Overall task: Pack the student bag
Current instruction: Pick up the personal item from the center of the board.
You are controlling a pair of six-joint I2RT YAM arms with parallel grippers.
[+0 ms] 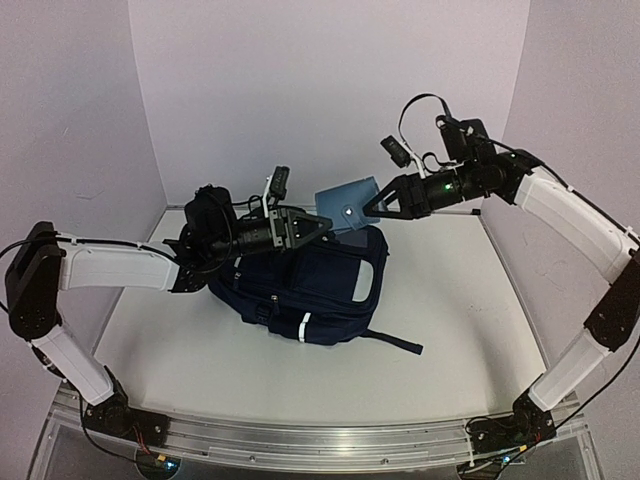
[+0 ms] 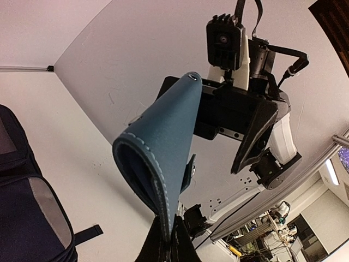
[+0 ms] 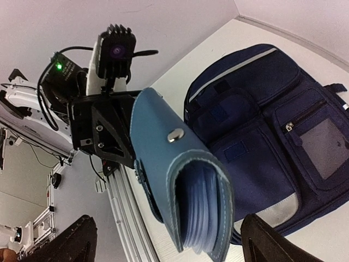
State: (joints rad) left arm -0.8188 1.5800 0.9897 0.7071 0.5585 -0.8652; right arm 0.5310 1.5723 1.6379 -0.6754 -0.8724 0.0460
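The student bag (image 1: 310,285) lies flat in the middle of the white table, navy with pale stripes and a front pocket; the right wrist view shows it too (image 3: 262,120). Above its far edge a small blue pouch (image 1: 347,205) with a metal snap hangs in the air. My left gripper (image 1: 326,222) is shut on the pouch's stitched edge, its fingers (image 2: 185,245) pinching the pouch (image 2: 163,142) from the left. My right gripper (image 1: 368,207) faces it from the right and is open. Its fingertips (image 3: 272,243) stand wide on either side of the pouch (image 3: 169,164) without touching it.
A dark strap (image 1: 395,342) trails from the bag toward the front right. White walls close in the table at the back and sides. An aluminium rail (image 1: 300,440) runs along the near edge between the arm bases.
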